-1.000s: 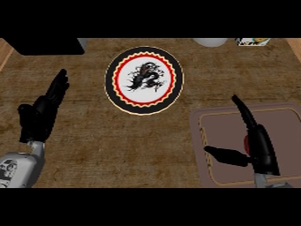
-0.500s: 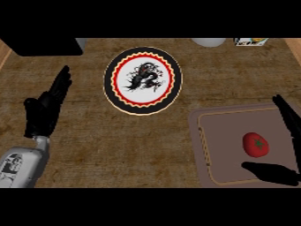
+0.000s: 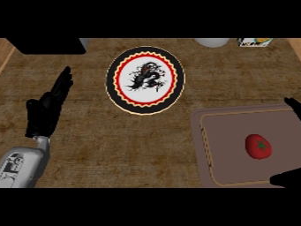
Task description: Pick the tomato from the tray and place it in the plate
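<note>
Resting the left hand at the view's left, above its grey forearm, with fingers straight, close together and pointing up the view, holding nothing. Showing a black block at the top left of the counter, well apart from that hand. Presenting the plate at centre, lying flat, white with a dark dragon figure inside a red and black rim. Showing a white rounded object and a small printed box at the top edge, beyond the plate and to its right. Setting the tray at lower right, near the plate's lower right rim but apart from it. Seating the tomato near the tray's middle, green stem star facing up, nearly round with no clear long axis. Leaving only the tray's left rim and bare counter between tomato and plate. Bracketing the tomato with the right hand at the right edge, spread open, fingers above, thumb below, touching nothing.
</note>
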